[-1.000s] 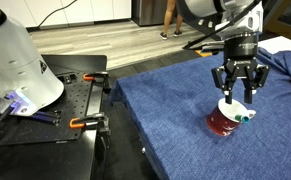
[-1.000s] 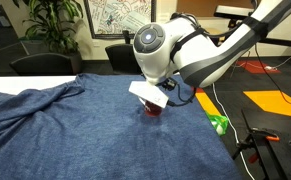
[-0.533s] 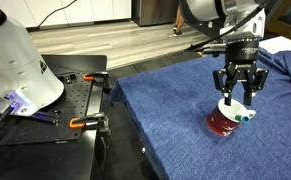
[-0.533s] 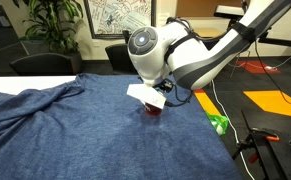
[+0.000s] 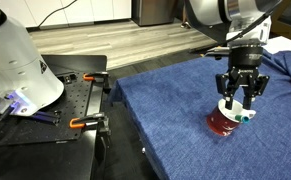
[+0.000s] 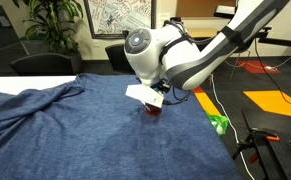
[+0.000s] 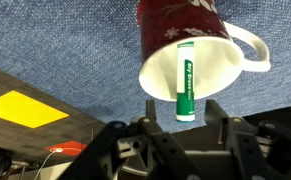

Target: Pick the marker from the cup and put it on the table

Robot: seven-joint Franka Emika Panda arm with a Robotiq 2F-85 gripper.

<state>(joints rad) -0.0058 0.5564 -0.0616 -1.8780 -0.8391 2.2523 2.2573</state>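
Note:
The dark red cup (image 5: 223, 122) stands on the blue denim table (image 5: 175, 110); in the wrist view it shows a white inside and a white handle (image 7: 190, 52). The green marker (image 7: 181, 80) stands in the cup, its end sticking out past the rim, also seen in an exterior view (image 5: 244, 116). My gripper (image 5: 237, 100) hangs open right above the cup, its two fingers (image 7: 149, 104) on either side of the marker's end without touching it. In an exterior view the arm hides most of the cup (image 6: 153, 109).
A black metal bench (image 5: 55, 105) with orange clamps and a white robot base (image 5: 15, 60) stand beside the table. Crumpled blue cloth (image 6: 30, 100) lies at one end of the table. A green object (image 6: 218, 124) lies past the table's edge.
The arm has turned slightly at the wrist and the gripper has shifted a little over the cup. The cup and marker have not moved.

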